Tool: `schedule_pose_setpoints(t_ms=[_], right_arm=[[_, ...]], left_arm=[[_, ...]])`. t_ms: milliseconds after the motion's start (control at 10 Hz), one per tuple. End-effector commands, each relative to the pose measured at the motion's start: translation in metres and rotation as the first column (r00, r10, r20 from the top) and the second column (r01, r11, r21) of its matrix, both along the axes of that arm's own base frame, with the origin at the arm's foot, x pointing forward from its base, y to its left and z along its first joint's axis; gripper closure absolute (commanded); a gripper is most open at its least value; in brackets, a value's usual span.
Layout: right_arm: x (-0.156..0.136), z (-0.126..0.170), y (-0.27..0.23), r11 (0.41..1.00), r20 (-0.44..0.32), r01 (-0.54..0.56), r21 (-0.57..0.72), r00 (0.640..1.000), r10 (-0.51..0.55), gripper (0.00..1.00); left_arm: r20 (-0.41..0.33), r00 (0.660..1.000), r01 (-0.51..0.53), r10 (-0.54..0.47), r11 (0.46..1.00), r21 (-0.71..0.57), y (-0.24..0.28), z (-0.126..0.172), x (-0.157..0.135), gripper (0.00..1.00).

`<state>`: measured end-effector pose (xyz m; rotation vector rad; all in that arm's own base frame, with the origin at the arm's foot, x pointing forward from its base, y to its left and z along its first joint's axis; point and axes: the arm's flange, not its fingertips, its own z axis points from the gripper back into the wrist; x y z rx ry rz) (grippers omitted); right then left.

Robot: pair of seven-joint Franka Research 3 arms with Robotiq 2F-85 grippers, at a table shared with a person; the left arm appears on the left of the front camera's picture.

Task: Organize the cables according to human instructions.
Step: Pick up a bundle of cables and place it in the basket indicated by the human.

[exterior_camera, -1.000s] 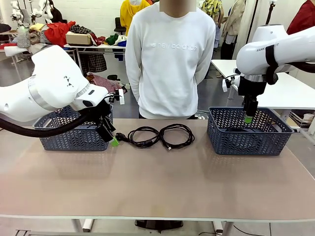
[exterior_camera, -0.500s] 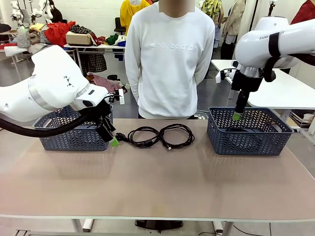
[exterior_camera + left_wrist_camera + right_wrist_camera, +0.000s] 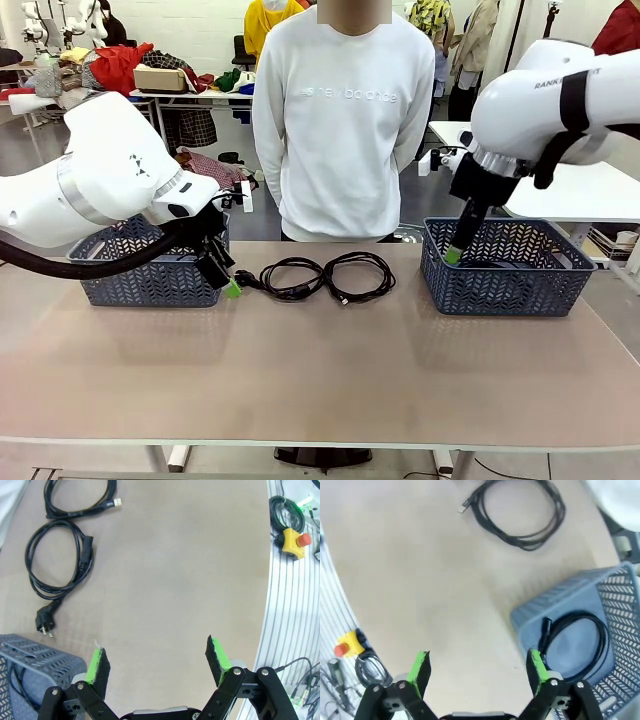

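Note:
Two coiled black cables lie side by side on the table in front of the person: the left cable [image 3: 293, 277] with a plug end, and the right cable [image 3: 358, 275]. My left gripper [image 3: 230, 285] hangs open just left of the plug, at the left basket's [image 3: 150, 285] front right corner. The left wrist view shows its open gripper [image 3: 157, 660] above bare table, the plug cable [image 3: 60, 565] beyond it. My right gripper [image 3: 452, 254] is open over the right basket's [image 3: 510, 285] left rim. Below that open gripper [image 3: 477, 667] a coiled cable [image 3: 575, 642] rests in the basket [image 3: 545, 615].
The person [image 3: 340, 120] stands at the table's far side with both arms behind the back. A yellow emergency button [image 3: 292, 542] sits off the table's near edge. The table's front half is free. Another white table [image 3: 590, 190] stands behind on the right.
My right gripper has swung left to the right basket's left rim. The left arm and the cables on the table have not moved.

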<state>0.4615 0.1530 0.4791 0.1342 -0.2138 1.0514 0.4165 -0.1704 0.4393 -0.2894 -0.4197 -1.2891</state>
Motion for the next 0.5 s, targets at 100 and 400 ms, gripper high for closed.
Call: schedule_pose_setpoints(t_ms=[100, 400], right_arm=[[-0.031, -0.016, 0.011, 0.996, 0.08, -0.007, 0.093, 0.997, -0.001, 0.0], [-0.041, -0.028, 0.015, 0.988, 0.096, -0.035, 0.149, 0.995, 0.021, 0.0]], left_arm=[[0.002, 1.0, -0.004, 0.004, 1.0, 0.0, 0.002, 0.001, 0.0, 0.0], [0.002, 1.0, -0.004, 0.004, 1.0, 0.0, 0.002, 0.001, 0.0, 0.0]])
